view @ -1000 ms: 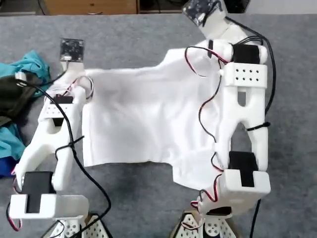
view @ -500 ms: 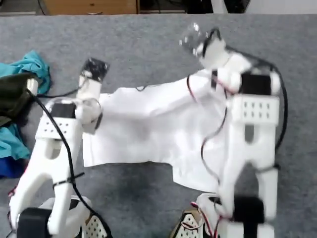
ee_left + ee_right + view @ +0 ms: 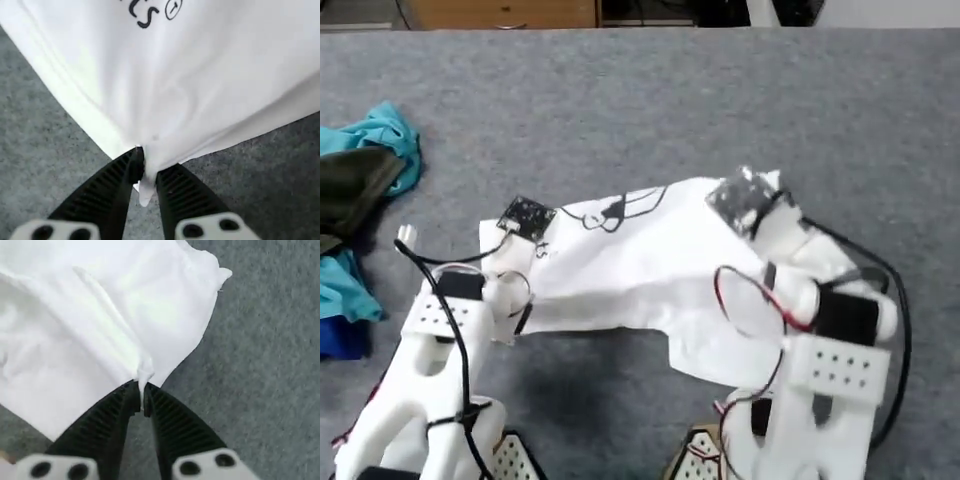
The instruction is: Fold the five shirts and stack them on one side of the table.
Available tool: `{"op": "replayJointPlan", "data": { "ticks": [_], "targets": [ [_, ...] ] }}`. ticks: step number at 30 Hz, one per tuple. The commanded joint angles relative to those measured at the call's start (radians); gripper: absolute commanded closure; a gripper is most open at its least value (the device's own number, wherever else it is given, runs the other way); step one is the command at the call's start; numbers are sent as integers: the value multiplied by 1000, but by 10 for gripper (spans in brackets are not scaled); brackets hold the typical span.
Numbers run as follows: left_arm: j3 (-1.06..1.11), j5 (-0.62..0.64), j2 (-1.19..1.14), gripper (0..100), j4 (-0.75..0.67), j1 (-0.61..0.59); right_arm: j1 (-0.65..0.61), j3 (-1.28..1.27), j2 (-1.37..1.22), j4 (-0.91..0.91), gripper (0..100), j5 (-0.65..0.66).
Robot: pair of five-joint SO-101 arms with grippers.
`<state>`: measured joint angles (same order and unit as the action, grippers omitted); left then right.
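High view, shirt: the white fabric shirt with black print (image 3: 640, 270) lies crumpled near the middle of the grey felt-covered tabletop (image 3: 620, 100), strung between the two arms, with one printed edge raised and sagging between them.
High view, other garments: a heap of teal, dark and blue shirts (image 3: 360, 200) sits at the tabletop's edge, well apart from the white one.
Left wrist view, tool: the left tool (image 3: 148, 167) is closed on a narrow tuck of the shirt's edge. A little tab of cloth pokes out between its ribbed black fingers (image 3: 120, 175), and the rest fans away over the tabletop.
Right wrist view, tool: the right tool (image 3: 142, 392) is likewise clamped on a thin pleat of white cloth near a loose corner.
Handling: the cloth looks light, limp and soft. It will likely droop wherever it is unsupported and wrinkle instead of keeping a crease.
Where to hold: probably at hems or corners, two points well apart, with enough cloth in the bite, since so thin a pinch could slip.
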<state>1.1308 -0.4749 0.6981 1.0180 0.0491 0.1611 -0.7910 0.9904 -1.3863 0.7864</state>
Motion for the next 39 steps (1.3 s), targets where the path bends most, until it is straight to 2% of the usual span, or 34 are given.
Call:
{"op": "replayJointPlan", "data": {
  "ticks": [1,7,15,27,33,39],
  "targets": [
    [2,-9,33,982,-14,-3,22,-48,93,-64,997,38],
    [14,-9,30,982,-95,-52,25,-128,231,-138,997,83],
    [78,-103,38,982,-48,-38,64,-185,318,-184,997,98],
    [89,-106,41,982,-46,-32,260,-220,328,-241,997,342],
    [84,-107,41,982,-11,-29,262,-277,328,-236,997,394],
    [64,-107,41,981,60,55,262,-282,328,-232,984,407]
  ]
}}
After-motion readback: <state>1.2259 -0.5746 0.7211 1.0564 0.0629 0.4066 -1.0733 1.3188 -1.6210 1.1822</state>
